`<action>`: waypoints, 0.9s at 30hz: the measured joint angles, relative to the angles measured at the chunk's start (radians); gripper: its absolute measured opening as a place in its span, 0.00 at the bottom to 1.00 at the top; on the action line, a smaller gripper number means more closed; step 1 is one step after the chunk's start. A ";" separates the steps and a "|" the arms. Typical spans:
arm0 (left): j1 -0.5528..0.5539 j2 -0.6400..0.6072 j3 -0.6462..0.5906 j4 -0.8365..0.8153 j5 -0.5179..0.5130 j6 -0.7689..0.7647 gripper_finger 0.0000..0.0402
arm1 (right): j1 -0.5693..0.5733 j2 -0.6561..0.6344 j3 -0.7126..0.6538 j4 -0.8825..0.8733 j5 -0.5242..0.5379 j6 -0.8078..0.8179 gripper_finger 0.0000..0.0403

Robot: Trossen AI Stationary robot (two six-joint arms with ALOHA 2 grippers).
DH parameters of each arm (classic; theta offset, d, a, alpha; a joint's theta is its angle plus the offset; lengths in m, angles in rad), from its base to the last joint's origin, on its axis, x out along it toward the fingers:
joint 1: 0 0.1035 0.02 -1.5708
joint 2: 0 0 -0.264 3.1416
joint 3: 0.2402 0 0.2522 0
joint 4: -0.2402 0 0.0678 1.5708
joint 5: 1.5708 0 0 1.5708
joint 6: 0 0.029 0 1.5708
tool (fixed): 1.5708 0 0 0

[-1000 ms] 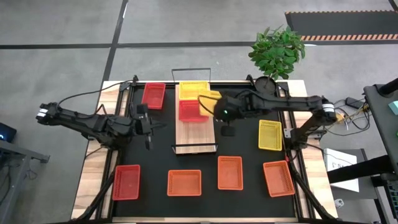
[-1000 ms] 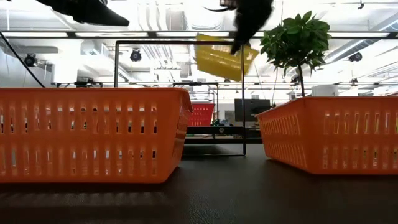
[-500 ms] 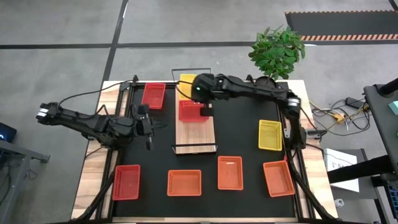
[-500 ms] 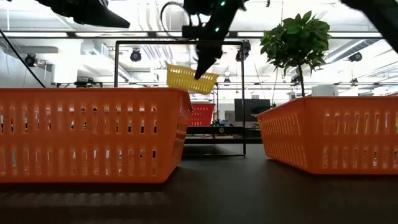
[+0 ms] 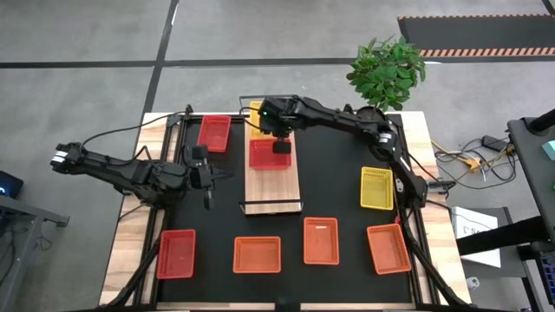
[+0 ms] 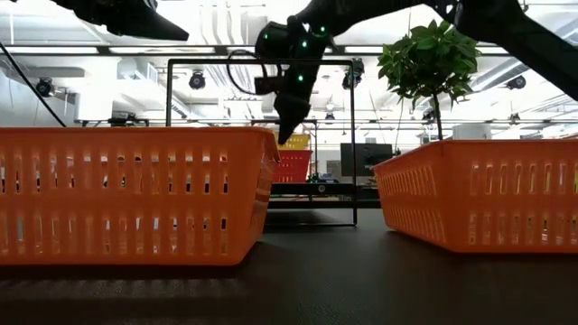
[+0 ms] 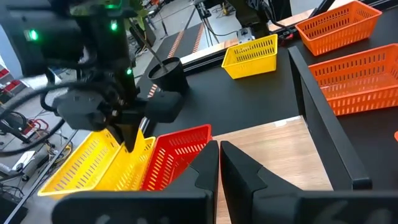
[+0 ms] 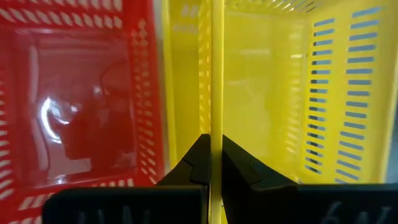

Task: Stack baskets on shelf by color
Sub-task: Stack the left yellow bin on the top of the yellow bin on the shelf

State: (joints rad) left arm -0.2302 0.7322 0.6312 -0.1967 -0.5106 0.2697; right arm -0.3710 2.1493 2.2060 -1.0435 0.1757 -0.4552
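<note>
The right end effector point(image 5: 281, 144) was held over the far end of the shelf point(image 5: 273, 186), its fingers point(image 8: 200, 155) closed thin on the wall of a yellow basket point(image 8: 273, 87). In the right wrist view, that wall ran straight up between the two fingers. Just beside the end effector on one side lay a red basket point(image 5: 264, 155) on the shelf, touching the yellow one; on the other side the yellow basket's floor spread away. From the left wrist view, the yellow basket point(image 7: 93, 165) was seen nested in or on a second yellow one, though how many lay there could not be told.

Beyond the right end effector, toward the near end of the shelf, the bare plank and its wire rail point(image 5: 271, 205) were seen. Farther off, another yellow basket point(image 5: 376, 187) lay on the black mat point(image 5: 334, 186) of the desk, near the right arm's base. Along the near edge of the desk, well apart from the end effector, three orange baskets point(image 5: 257, 254) and one red one point(image 5: 176, 253) were set in a row. A further red basket point(image 5: 214, 133) lay beside the shelf's far end.

The left end effector point(image 5: 206, 178) was held shut and empty above the mat, beside the shelf. A potted plant point(image 5: 386, 71) stood at the far corner.
</note>
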 joint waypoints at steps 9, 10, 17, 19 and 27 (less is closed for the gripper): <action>0.000 0.000 0.000 0.001 0.000 0.000 0.00 | -0.009 0.011 -0.001 0.002 0.000 -0.024 0.02; 0.000 0.000 0.000 0.001 0.000 0.000 0.00 | -0.010 0.011 -0.002 0.003 -0.001 -0.027 0.03; 0.001 0.000 0.000 0.001 0.000 0.000 0.00 | -0.010 0.011 -0.002 0.009 -0.003 -0.009 0.13; 0.001 0.000 0.000 0.001 0.000 0.000 0.00 | -0.010 0.011 -0.002 0.016 -0.003 -0.009 0.16; 0.001 0.000 0.007 0.019 0.000 0.078 0.00 | -0.009 0.004 -0.002 0.027 0.000 0.032 0.28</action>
State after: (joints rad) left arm -0.2295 0.7322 0.6384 -0.1779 -0.5106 0.3474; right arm -0.3801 2.1528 2.2036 -1.0169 0.1757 -0.4232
